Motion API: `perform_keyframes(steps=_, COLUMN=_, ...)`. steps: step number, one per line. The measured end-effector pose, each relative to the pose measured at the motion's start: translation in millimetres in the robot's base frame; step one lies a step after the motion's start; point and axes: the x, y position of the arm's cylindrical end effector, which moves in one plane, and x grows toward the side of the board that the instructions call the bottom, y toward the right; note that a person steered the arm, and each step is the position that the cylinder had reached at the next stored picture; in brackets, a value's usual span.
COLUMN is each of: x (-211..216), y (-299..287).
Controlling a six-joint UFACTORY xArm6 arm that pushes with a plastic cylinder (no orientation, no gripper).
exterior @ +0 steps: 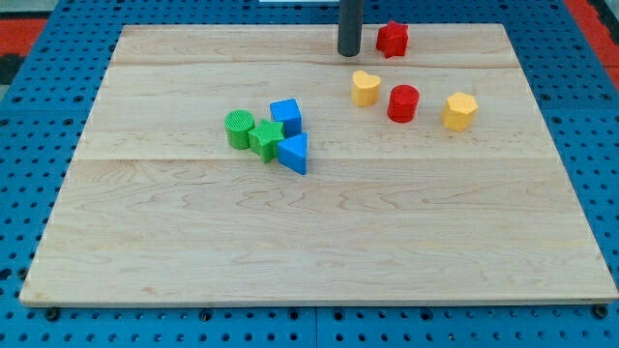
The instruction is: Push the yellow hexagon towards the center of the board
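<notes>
- We are looking at a lab or robotics test bench, not a home.
- A pale wooden board of joined planks (319,242) lies on a blue perforated metal bench top (19,174), its regular holes showing all round.
- Small painted toy blocks sit on the wood, such as a yellow hexagonal block (460,110) at two o'clock.
- A straight dark rod ends in my tip (348,53) at twelve o'clock.
</notes>
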Motion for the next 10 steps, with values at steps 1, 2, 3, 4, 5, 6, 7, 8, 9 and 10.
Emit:
perform_keyframes(steps=1, x=1, y=38)
perform_keyframes(steps=2, x=0, y=36)
perform_keyframes(steps=3, x=-1, y=37)
perform_keyframes(steps=4, x=3, y=-28)
perform_keyframes(steps=5, x=5, y=-37)
perform_keyframes(steps=6, x=31, y=0)
perform_keyframes(steps=7, x=75, y=121)
perform_keyframes(steps=8, x=137, y=194)
perform_keyframes(steps=9, x=134, y=101)
perform_keyframes(steps=10, x=70, y=69)
